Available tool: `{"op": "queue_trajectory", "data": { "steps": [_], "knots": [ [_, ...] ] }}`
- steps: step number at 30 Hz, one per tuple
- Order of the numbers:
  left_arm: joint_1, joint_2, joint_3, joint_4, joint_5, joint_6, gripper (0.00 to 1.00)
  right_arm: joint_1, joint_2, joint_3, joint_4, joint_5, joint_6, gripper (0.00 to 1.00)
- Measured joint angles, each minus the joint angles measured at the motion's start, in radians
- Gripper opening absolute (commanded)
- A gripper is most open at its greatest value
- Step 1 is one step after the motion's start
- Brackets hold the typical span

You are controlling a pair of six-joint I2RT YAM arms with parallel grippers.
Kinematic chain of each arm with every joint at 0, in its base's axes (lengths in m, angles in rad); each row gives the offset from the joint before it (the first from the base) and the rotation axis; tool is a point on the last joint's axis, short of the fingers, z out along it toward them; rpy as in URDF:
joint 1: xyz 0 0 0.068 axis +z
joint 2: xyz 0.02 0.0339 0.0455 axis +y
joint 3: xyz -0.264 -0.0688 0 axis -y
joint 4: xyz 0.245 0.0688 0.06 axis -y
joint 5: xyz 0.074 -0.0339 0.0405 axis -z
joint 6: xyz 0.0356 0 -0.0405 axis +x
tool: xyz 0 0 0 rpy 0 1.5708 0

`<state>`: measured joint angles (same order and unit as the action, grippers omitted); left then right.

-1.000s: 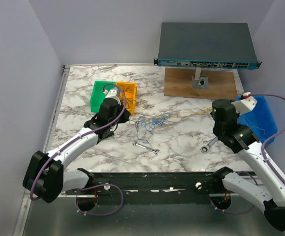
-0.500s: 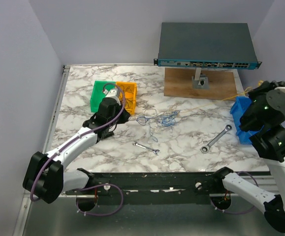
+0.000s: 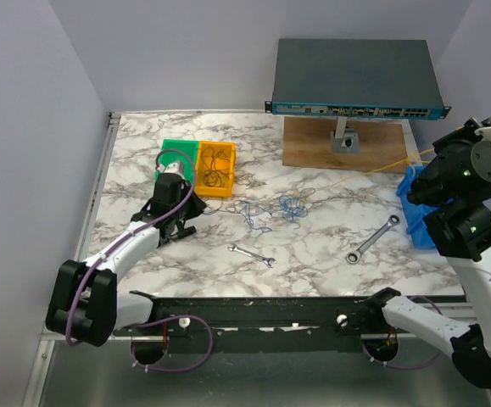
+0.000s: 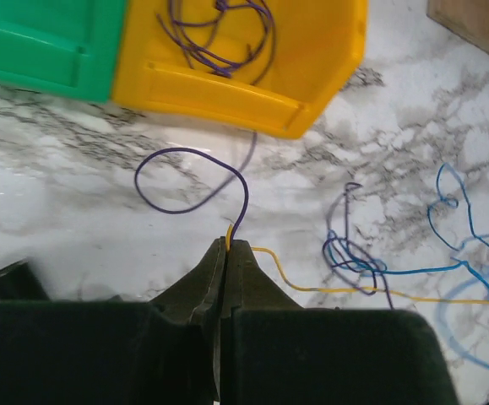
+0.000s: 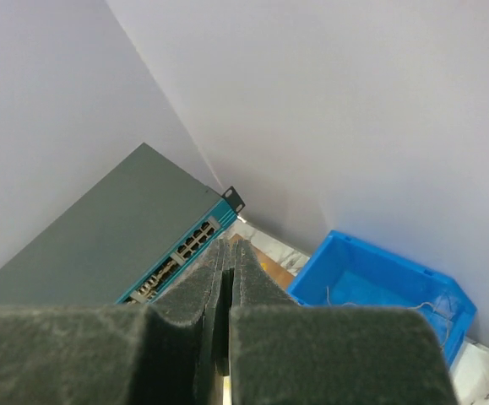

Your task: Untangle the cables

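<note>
So, the tangle of hair-thin blue, yellow and dark purple cables [image 3: 275, 208] lies on the white marbled table [image 3: 135, 144], centre of the top view, just right of the orange-yellow plastic bin [image 3: 231, 170].

- One yellow wire [image 4: 312, 290] leaves the knot both ways: left to the left gripper [image 4: 227, 247], right and upward in a straight line toward the right gripper [image 5: 227, 249] at the right edge.
- Left jaws fully closed, pinching the yellow wire end plus the end of a looped purple wire [image 4: 245, 198].
- Right jaws also pressed together. From the line in the top view I'd judge they hold the yellow wire's far end.

Handling, my read:
- Near weightless, limp, no stiffness, so they follow any pull.
- A straight pull probably cinches the blue loops tighter, and too much could snap or slip a strand.
- Grip at a free end or a raised loop. Flat runs on marble are hard to pinch.

Hard to see:
- The right wrist view shows only wall, a grey rack switch [image 5: 126, 228] and a blue bin [image 5: 413, 278]; no wire is visible at the fingertips.
- Crossings inside the knot are too fine to resolve.
- More purple strands sit coiled in the orange-yellow bin. I can't tell if they're linked to the knot.
</note>
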<state>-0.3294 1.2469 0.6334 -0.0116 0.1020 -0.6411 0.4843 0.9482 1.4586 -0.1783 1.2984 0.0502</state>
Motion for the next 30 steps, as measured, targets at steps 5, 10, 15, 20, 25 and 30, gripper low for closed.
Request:
{"op": "queue_trajectory", "data": {
  "steps": [5,10,15,20,25,30],
  "knots": [
    [0.057,-0.068,-0.056,0.009,0.0,-0.017,0.0,0.0,-0.021,-0.029,-0.011,-0.006,-0.001,0.01],
    [0.052,-0.15,-0.083,0.042,0.014,-0.014,0.0,-0.002,-0.043,-0.117,-0.248,-0.18,0.259,0.03],
    [-0.004,-0.153,-0.071,0.046,0.007,0.027,0.0,-0.002,-0.033,-0.416,-0.393,-0.447,0.492,0.79],
    [-0.062,-0.151,-0.032,0.014,-0.015,0.079,0.07,-0.001,-0.018,-0.594,-0.441,-0.662,0.563,0.93],
    [-0.108,-0.151,0.001,-0.019,-0.055,0.12,0.25,-0.002,0.015,-0.623,-0.386,-0.848,0.608,0.97],
    [-0.186,-0.135,0.018,-0.042,-0.099,0.151,0.58,-0.002,0.092,-0.718,-0.253,-1.069,0.631,0.82]
  ]
}}
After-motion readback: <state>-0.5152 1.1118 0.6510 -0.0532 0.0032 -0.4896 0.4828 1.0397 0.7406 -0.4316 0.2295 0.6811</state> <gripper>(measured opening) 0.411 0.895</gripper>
